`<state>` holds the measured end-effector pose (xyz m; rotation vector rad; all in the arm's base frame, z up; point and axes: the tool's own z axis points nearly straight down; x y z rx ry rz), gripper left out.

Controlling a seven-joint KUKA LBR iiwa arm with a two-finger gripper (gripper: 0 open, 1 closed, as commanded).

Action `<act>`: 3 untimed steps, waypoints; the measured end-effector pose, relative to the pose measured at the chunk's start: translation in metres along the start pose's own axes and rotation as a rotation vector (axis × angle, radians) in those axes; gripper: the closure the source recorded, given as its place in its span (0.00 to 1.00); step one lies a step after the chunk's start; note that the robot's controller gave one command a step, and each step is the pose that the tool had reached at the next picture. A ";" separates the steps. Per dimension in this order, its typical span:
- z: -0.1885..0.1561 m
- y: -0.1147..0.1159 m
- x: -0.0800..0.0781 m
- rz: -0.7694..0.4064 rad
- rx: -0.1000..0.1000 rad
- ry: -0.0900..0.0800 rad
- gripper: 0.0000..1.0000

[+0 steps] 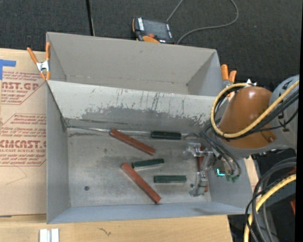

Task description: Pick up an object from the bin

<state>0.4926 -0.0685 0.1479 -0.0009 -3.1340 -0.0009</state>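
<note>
So the grey metal bin (57, 169) has steep sloped walls all round, and the left third of its floor is pretty much bare, so that's where the free room is. The left wall has nothing lying against it. Moving right you hit the loose stuff: one reddish-brown stick (132, 142) lying diagonally near the foot of the back wall, and a second, longer reddish-brown stick (140, 182) angled down toward the front wall, with its lower end close to that edge. A dark green stick (147, 163) sits between them, its left end just beside the top of the longer brown one. Another dark green stick (166, 135) lies flat right along the foot of the back wall, so it's tight there. The third dark green stick (170, 179) lies level on the floor toward the front right corner. That's the green piece nearest the end effector (197, 170), with its right end just beside the lower finger. The end effector is low in the bin, hard against the right wall, and as far as I can see its fingers are spread with a reddish-brown stick between them. The arm comes in over the right rim, its orange wrist cover (243, 116) above that wall with yellow-and-black cables (217, 108) looped around it.
</note>
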 end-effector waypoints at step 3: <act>-0.054 0.018 -0.012 -0.161 0.002 -0.016 1.00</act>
